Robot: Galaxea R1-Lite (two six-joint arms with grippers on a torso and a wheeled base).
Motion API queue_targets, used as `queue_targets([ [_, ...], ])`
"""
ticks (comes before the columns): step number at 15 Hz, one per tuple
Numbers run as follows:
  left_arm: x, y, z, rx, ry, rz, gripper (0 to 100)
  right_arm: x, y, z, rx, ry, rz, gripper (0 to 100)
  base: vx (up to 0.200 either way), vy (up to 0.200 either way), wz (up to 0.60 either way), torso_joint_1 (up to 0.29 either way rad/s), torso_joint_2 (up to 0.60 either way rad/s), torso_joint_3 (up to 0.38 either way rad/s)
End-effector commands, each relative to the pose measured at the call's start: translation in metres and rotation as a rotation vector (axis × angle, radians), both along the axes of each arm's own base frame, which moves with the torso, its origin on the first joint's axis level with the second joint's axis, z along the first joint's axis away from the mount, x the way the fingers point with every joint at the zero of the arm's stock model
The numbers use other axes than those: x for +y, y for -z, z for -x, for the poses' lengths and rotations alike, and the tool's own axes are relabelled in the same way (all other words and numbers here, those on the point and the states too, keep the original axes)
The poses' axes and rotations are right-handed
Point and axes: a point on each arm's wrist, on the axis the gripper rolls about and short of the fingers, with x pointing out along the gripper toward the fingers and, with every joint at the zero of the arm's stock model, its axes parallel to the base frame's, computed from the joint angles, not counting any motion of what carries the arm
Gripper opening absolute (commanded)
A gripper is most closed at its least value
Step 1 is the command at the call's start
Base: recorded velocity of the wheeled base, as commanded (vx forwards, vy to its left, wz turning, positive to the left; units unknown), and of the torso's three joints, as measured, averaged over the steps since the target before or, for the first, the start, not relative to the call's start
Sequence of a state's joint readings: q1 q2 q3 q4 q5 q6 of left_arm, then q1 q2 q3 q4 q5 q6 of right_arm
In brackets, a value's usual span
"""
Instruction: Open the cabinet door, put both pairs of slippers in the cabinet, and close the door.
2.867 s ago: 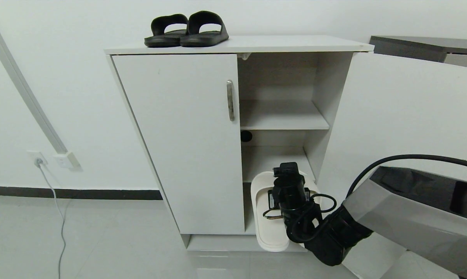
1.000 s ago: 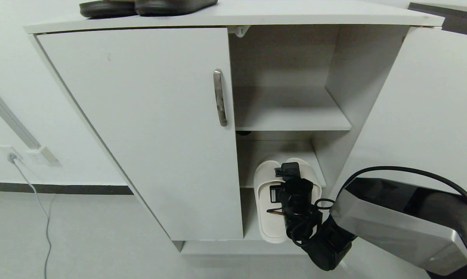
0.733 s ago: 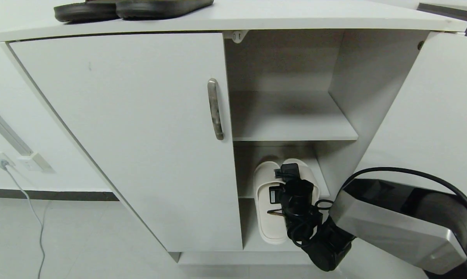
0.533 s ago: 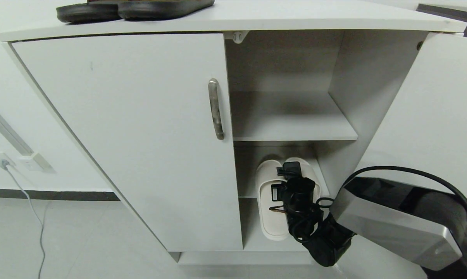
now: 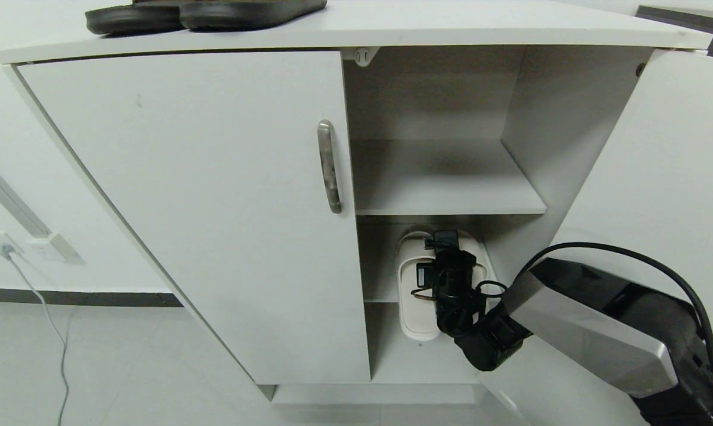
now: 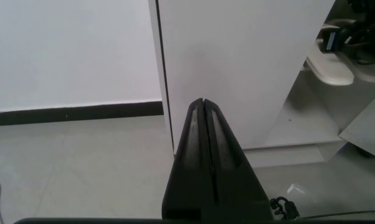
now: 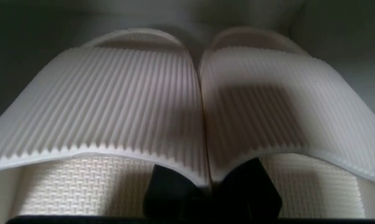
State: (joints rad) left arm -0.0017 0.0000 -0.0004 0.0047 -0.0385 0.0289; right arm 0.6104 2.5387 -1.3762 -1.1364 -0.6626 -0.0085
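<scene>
Right now the right pincer (image 7: 207, 186) is clamped on the inner straps of the white slippers (image 5: 414, 310), holding the pair together with the toes inside the cabinet (image 5: 510, 26), at about 5 o'clock in the head view. The toes lie over the lower shelf (image 5: 380, 281), while the heels stick out past its front edge. The left pincer (image 6: 203, 109) is pressed shut on nothing, low beside the shut left door (image 5: 184, 207). The black slippers (image 5: 202, 12) sit on the cabinet top at 11 o'clock. Likely trouble: letting go now could tip the pair off the shelf edge, since much of its length looks unsupported. Protruding heels would also block the open right door (image 5: 658, 165) at 3 o'clock, and a hasty pull-out might drag the straps along
</scene>
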Motion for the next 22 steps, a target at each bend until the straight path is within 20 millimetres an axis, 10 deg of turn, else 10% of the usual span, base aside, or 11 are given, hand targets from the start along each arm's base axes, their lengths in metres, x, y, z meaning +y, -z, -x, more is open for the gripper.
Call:
queue_targets([
  [1,0.0,0.0,0.0,0.0,0.0,0.0,0,0.002,0.006,-0.016,-0.005,0.008,-0.003,0,0.0,0.0,0.0,0.0,0.0,0.0],
  [20,0.0,0.0,0.0,0.002,0.0,0.0,0,0.007,-0.013,-0.059,-0.009,-0.005,0.001,0,0.0,0.0,0.0,0.0,0.0,0.0],
  [21,0.0,0.0,0.0,0.0,0.0,0.0,0,0.007,-0.011,-0.059,-0.008,-0.005,0.001,100,0.0,0.0,0.0,0.0,0.0,0.0],
  [22,0.0,0.0,0.0,0.002,0.0,0.0,0,0.007,-0.009,-0.059,-0.004,-0.003,0.004,100,0.0,0.0,0.0,0.0,0.0,0.0],
])
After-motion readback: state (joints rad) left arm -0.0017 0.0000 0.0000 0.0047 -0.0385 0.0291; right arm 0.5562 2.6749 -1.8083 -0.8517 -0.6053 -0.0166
